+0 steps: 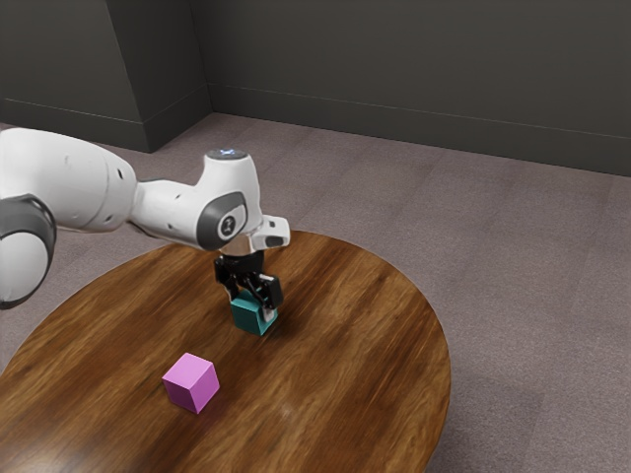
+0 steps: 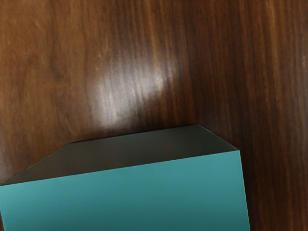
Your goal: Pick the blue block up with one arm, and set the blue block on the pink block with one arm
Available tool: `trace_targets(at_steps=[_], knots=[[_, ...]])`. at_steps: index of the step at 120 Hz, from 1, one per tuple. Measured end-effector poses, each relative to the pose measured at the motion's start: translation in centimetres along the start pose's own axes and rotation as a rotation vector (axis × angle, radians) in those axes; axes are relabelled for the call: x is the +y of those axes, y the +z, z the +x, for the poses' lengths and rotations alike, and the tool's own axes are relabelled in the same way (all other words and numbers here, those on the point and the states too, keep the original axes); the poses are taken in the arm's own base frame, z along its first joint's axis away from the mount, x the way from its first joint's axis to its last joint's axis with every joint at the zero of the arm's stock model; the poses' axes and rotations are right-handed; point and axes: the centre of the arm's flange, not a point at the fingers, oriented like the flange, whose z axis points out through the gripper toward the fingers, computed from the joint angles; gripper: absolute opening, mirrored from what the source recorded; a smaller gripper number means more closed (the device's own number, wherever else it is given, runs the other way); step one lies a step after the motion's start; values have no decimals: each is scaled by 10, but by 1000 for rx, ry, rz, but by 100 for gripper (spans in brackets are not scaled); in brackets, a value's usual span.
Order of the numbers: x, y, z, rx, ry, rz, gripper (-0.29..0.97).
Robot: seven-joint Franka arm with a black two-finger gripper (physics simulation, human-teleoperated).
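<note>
Where the arm (image 1: 177, 212) reaches over the table (image 1: 375, 335), you have the gripper (image 1: 256, 299) clamped on the blue block (image 1: 251, 317), mid-table. Pink block (image 1: 191, 382): well apart, nearer the camera, toward the exterior view's left.

The blue block (image 1: 248, 317) fills the gap between my fingers (image 1: 269, 292). Around them I see bare table (image 1: 365, 335); the pink block (image 1: 190, 382) stands well apart.

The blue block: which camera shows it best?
The exterior view: the blue block shows as a cube at the gripper, the pink block apart from it on the table. The wrist view gives one teal face, cut off at the edge.
</note>
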Motion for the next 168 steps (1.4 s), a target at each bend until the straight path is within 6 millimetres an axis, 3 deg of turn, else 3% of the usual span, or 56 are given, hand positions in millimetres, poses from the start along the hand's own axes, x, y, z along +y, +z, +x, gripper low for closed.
trace_targets(at_steps=[27, 65, 94, 123, 140, 168], knots=[[0, 1, 1, -23, 5, -1, 67], [1, 1, 0, -34, -3, -13, 45], [1, 1, -1, -35, -11, -14, 40], [2, -25, -8, 2, -17, -14, 38], [6, -44, -30, 20, -21, -16, 37], [15, -79, -91, 64, -25, -6, 33]])
